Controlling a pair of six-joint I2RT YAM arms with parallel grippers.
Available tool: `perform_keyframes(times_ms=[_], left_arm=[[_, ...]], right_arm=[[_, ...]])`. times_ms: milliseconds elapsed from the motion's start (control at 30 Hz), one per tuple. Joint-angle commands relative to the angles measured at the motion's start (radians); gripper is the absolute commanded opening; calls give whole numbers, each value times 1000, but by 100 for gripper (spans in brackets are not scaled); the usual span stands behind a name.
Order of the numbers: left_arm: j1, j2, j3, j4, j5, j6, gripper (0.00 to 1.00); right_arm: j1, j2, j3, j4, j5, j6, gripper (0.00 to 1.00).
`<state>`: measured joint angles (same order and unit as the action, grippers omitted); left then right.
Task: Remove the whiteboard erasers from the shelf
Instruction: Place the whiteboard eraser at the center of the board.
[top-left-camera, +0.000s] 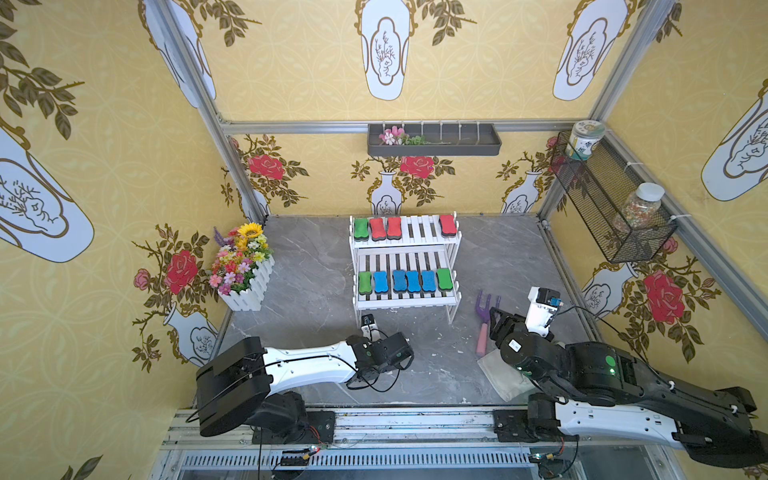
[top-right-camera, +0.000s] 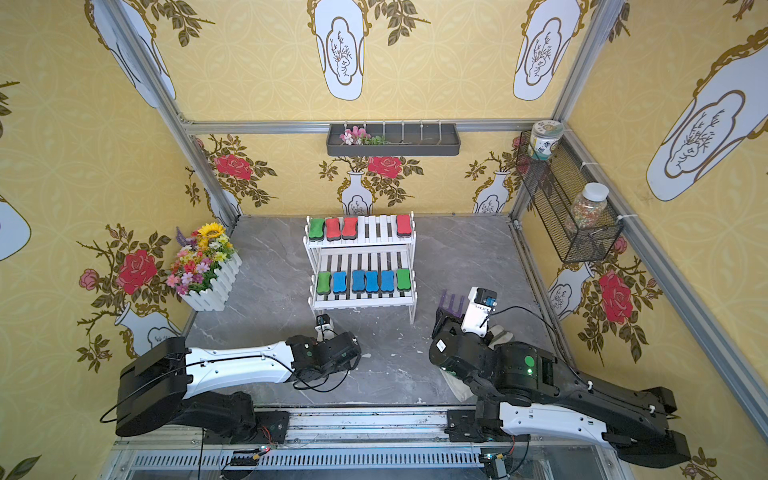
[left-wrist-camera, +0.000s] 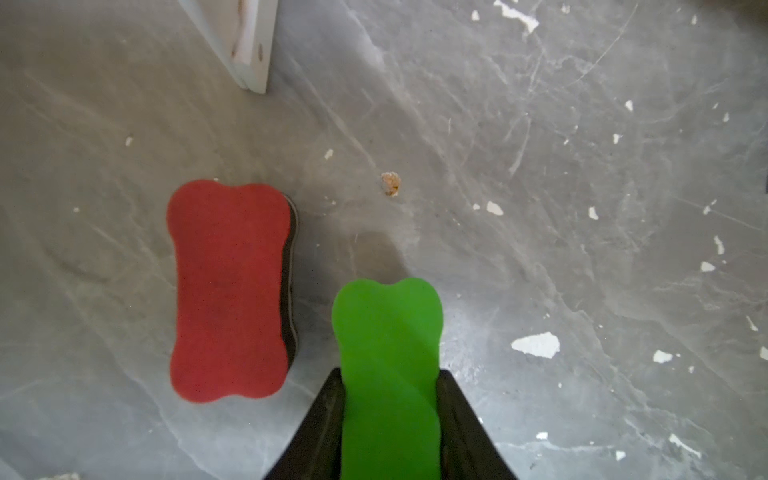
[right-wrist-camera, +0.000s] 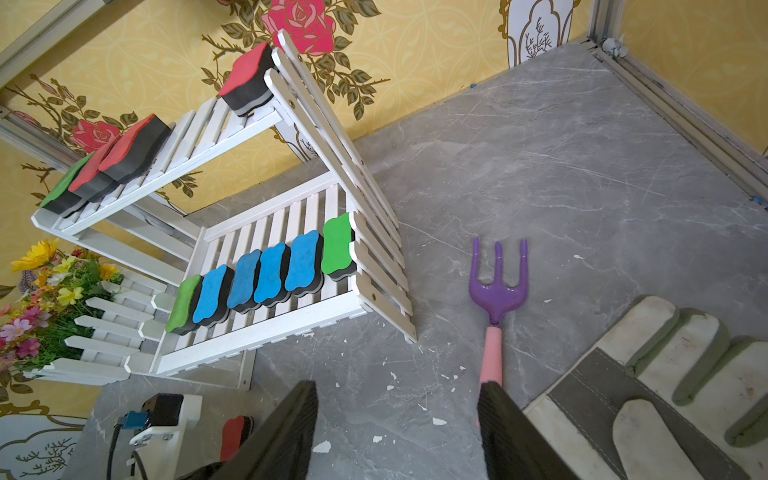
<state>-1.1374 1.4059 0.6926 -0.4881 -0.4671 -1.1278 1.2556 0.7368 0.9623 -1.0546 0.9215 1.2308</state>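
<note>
The white two-tier shelf (top-left-camera: 407, 301) stands at the back middle of the table. On its top tier lie a green eraser (top-left-camera: 360, 229) and three red ones, the rightmost (top-left-camera: 447, 225) set apart. The lower tier holds several blue erasers (top-left-camera: 413, 281) between two green ones (right-wrist-camera: 337, 245). In front of the shelf's left leg, my left gripper (left-wrist-camera: 390, 374) is shut on a green eraser (left-wrist-camera: 388, 332) just above the table. A red eraser (left-wrist-camera: 230, 291) lies flat beside it. My right gripper (right-wrist-camera: 397, 390) hangs open and empty right of the shelf.
A purple hand fork with a pink handle (top-left-camera: 483, 320) and a work glove (right-wrist-camera: 648, 395) lie by my right gripper. A flower box (top-left-camera: 245, 270) stands at the left. A dark wall tray (top-left-camera: 434, 141) and a mesh basket (top-left-camera: 611, 208) with jars hang above.
</note>
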Motion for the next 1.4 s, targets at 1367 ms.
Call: perform_keyframes(times_ms=[1367], left_arm=[[53, 73, 45, -90, -50, 26, 45]], right_arm=[[1, 0, 18, -23, 24, 33, 66]])
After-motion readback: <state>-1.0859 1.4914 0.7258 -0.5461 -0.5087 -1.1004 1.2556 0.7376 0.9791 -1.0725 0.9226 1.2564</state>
